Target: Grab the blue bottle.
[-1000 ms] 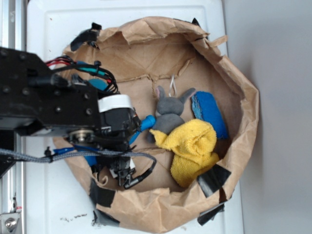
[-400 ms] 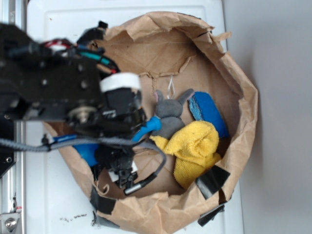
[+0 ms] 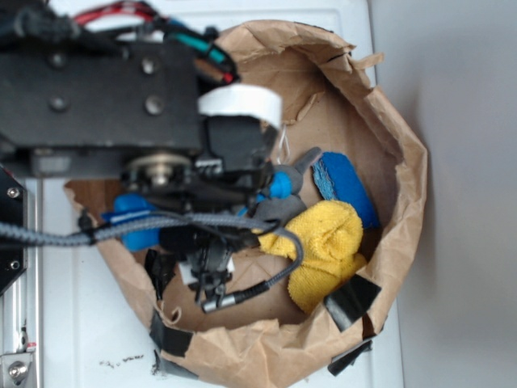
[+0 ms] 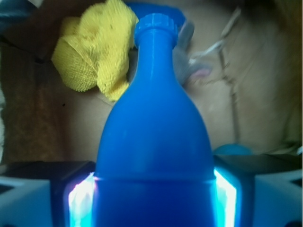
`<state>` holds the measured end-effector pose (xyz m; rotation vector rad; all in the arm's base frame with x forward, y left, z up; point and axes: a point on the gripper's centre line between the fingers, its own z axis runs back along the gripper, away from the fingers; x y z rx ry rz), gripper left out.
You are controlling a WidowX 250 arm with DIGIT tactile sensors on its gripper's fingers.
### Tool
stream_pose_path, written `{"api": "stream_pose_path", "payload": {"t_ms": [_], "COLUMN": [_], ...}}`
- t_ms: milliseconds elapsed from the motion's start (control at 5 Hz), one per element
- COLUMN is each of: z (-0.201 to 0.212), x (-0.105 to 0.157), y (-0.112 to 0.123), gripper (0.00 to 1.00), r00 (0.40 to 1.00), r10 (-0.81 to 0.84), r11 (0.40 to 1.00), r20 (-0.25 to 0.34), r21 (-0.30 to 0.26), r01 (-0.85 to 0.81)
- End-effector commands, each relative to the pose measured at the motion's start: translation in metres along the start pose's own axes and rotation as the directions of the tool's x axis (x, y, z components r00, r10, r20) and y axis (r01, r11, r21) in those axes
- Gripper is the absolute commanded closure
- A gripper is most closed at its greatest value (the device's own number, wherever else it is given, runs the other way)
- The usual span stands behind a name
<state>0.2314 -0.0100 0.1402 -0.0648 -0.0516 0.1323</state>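
Note:
The blue bottle [image 4: 154, 142] is smooth bright-blue plastic with a narrow neck and flared lip. It fills the wrist view, neck pointing away. My gripper [image 4: 154, 194] is shut on its wide body, with one pad [image 4: 80, 198] pressed against each side. In the exterior view the black arm [image 3: 121, 97] hides most of the bottle. Its neck [image 3: 279, 184] sticks out to the right, over the grey plush [image 3: 304, 162], and its base shows to the left. The bottle looks lifted off the bag floor.
All lies inside a crumpled brown paper bag [image 3: 408, 162] with raised walls and black tape patches [image 3: 353, 297]. A yellow cloth [image 3: 327, 242] and a darker blue ribbed cloth [image 3: 347, 186] lie right of the plush. Cables [image 3: 242, 283] hang under the arm.
The arm has risen towards the camera and shifted right and up-frame with the bottle in its jaws. The bottle's neck now hangs over the grey plush.

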Motion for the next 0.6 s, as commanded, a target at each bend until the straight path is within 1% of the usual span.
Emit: {"api": "stream_pose_path", "payload": {"t_ms": [0,200,400], "z": [0.0452,0.0440,0.0441], "x": [0.0088,0.0077,0.0075], "y": [0.0167,0.0201,0.0181], "gripper": [1.00,1.00,1.00], "r00": [0.984,0.985,0.985], "r10": [-0.081,-0.068,-0.063], "r11": [0.997,0.997,0.997], "r20": [0.160,0.157,0.163], "r21": [0.031,-0.034,-0.034], "r01": [0.077,0.074,0.069]}}
